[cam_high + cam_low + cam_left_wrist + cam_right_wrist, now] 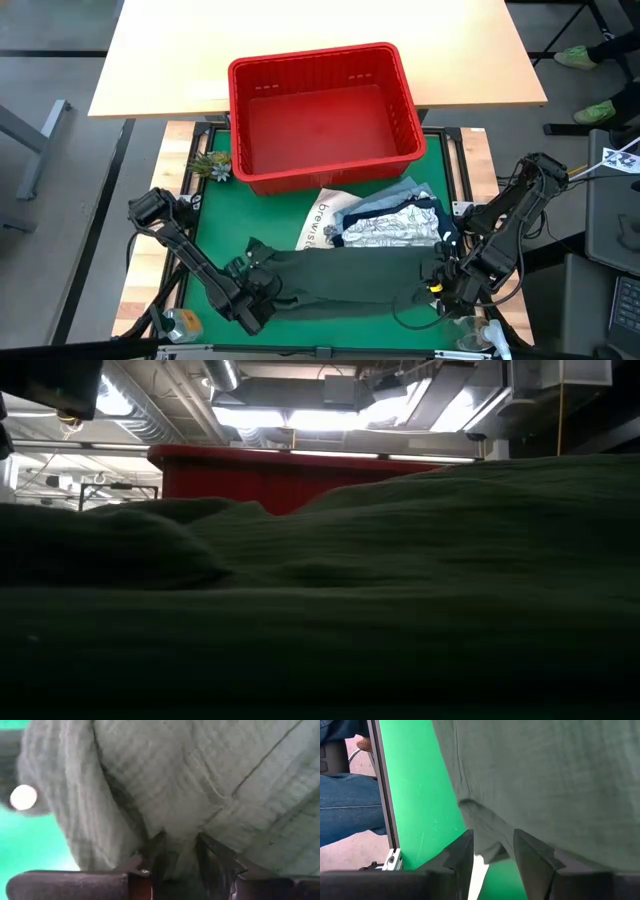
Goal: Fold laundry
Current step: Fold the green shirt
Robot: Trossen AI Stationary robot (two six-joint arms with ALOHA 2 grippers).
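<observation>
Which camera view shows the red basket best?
The high view: the whole red basket shows from above, lying beyond the laundry pile. The low view shows only its upper wall behind the olive garment. Neither wrist view shows it.

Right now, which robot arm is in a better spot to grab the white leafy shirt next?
Probably the right arm. The white leafy shirt lies just above the right gripper, while the left gripper is farther away. Only the left has its jaws at the dark green garment; the right's are open and empty above it.
</observation>
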